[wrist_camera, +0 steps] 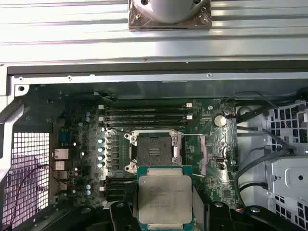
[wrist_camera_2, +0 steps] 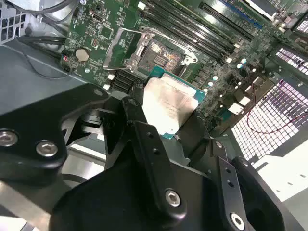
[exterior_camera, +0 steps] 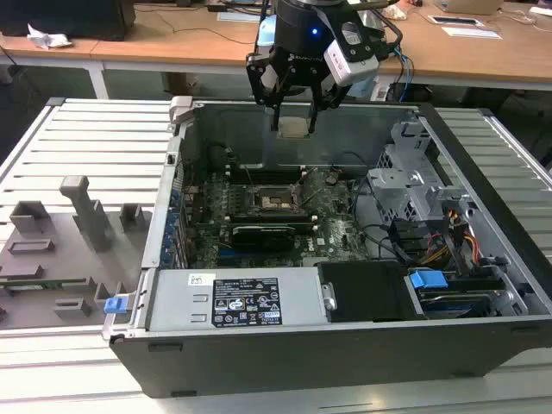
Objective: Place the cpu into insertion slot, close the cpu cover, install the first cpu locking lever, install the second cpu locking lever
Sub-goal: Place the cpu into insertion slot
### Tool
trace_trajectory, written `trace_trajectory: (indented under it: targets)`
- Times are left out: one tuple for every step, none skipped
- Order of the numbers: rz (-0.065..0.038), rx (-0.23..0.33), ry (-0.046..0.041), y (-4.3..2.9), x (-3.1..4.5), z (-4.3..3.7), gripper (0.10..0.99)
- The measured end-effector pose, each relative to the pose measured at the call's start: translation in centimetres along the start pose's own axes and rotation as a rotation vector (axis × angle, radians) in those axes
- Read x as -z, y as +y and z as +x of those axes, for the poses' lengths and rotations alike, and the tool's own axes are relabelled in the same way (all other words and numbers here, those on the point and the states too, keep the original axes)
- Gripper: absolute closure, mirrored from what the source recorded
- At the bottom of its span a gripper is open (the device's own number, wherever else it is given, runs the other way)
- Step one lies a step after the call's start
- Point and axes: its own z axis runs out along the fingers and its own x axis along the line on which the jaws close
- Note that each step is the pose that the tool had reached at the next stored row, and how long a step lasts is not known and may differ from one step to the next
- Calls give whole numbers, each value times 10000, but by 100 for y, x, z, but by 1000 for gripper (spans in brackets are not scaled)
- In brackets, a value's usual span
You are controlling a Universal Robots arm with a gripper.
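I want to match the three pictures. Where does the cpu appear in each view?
Exterior view: the cpu is high in the middle of the picture, gripped by the tool.
Second wrist view: the cpu is in the tool's grip, close beside the socket.
First wrist view: the cpu faces the camera, next to the socket.
Shared landmark: the empty insertion slot.

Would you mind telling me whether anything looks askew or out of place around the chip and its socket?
Nothing stands out. The gripper holds the cpu flat and square over the open computer case, and the insertion slot lies uncovered and empty.
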Motion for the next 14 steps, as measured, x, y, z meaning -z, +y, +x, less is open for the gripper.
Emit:
trace_trajectory:
  targets:
    - [0,0,0,0,0,0,545]
    - [0,0,0,0,0,0,545]
    - [0,-1,0,0,0,0,545]
    - [0,-1,0,0,0,0,545]
    - [0,-5,0,0,0,0,545]
    - [0,-15,-1,0,0,0,545]
    - [-1,-50,-5,0,0,0,545]
    - [-1,-108,-9,0,0,-1,545]
    - [-2,-141,-12,0,0,-1,545]
    - [-3,-177,-16,0,0,0,545]
    - [-3,-207,-18,0,0,0,545]
    - [-4,-243,-21,0,0,0,545]
    - [-5,-284,-26,0,0,0,545]
    - [-6,-323,-29,0,0,0,545]
